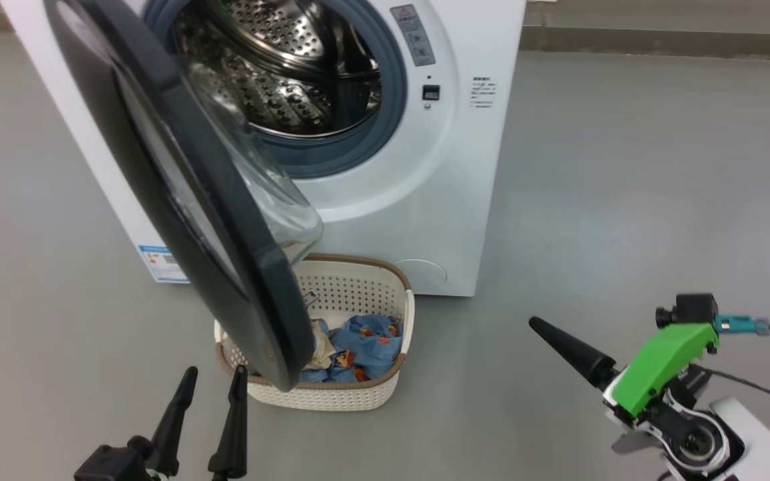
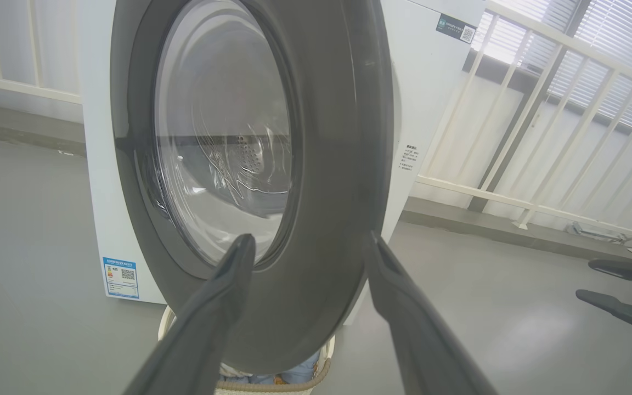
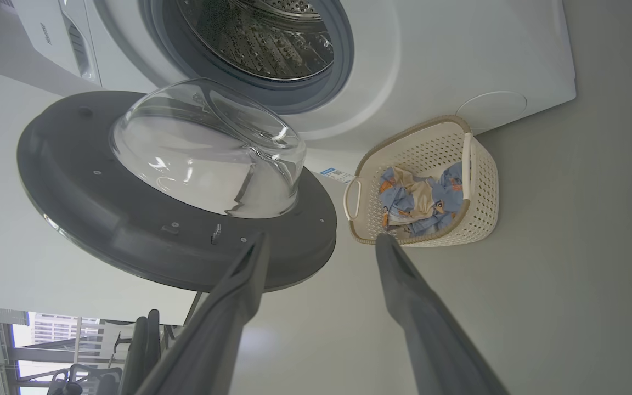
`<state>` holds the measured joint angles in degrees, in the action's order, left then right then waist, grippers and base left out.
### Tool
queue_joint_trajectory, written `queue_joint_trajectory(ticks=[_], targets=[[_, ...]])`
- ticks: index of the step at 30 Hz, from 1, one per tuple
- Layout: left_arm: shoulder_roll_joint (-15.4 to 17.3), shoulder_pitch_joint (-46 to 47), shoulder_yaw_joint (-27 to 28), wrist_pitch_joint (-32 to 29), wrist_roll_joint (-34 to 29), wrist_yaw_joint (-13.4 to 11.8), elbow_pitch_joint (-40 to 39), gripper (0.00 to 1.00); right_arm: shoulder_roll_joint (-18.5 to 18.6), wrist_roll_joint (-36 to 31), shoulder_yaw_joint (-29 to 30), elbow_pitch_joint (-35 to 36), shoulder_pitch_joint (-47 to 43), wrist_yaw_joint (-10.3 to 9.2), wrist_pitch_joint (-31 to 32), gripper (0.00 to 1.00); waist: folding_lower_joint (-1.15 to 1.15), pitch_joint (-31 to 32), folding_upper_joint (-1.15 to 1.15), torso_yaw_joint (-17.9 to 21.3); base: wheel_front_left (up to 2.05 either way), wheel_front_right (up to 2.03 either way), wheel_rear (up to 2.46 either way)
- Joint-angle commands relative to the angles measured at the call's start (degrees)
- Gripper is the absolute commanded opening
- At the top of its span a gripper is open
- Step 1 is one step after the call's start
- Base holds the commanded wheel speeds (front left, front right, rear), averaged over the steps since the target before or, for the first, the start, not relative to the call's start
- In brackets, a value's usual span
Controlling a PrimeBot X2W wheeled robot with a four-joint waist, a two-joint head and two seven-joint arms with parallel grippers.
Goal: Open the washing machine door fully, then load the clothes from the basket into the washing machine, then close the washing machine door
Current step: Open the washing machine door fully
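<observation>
1. The washing machine door (image 1: 178, 180) is seen swung out toward the left of the washing machine (image 1: 465, 167); the mouth of the drum (image 1: 291, 60) is uncovered and ringed by the grey gasket (image 1: 392, 100).
2. In the head view, the door's free lower edge is held over the left part of the basket (image 1: 358, 394), so that side of the basket is hidden; the glass bowl (image 3: 206, 153) bulges from the door's inner face, above the basket's rear rim.
3. The basket is set on the floor (image 1: 625, 200), just in front of the machine's base; the clothes (image 1: 365, 347) are heaped inside it, below the brown rim.
4. The left tool (image 1: 216, 371) is spread, with nothing between its 2 fingers; it is placed low, just beside the door's lower edge and the basket's left front corner; whether the door is touched cannot be told; in the left wrist view the door's outer face and rim are framed between the fingers.
5. The right tool (image 3: 322, 238) is also spread, with nothing pinched; it is held over bare floor, well apart from the basket and to its right.
6. Open floor is seen to the right of the machine and basket; a blue label sticker (image 1: 158, 260) is seen at the machine's lower left corner, behind the door; a white railing (image 2: 541, 137) is seen beyond the machine in the left wrist view.
</observation>
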<state>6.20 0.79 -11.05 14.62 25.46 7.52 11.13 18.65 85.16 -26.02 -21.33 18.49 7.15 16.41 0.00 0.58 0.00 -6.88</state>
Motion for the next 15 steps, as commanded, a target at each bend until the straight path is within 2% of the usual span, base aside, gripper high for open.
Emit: queue_joint_trajectory(ticks=[1,7,15], targets=[[0.7,0.5,2.0,0.4,-0.7,0.0,-1.7,1.0,1.0,-0.2,-0.8,1.4,-0.2,0.34,-1.0,1.0,0.0,0.4,0.0,0.8,0.0,0.0,0.0],[0.6,-0.6,3.2,0.4,-0.7,0.0,-2.0,1.0,4.1,-3.4,-3.9,1.4,-2.7,0.34,-6.4,1.0,0.0,0.8,0.0,2.8,0.0,0.0,0.0],[0.3,-1.1,3.7,0.4,-0.9,0.0,-2.2,1.0,8.0,-7.0,-9.5,-0.1,-5.2,0.34,-18.6,1.0,0.0,0.9,0.0,4.7,0.0,0.0,0.0]])
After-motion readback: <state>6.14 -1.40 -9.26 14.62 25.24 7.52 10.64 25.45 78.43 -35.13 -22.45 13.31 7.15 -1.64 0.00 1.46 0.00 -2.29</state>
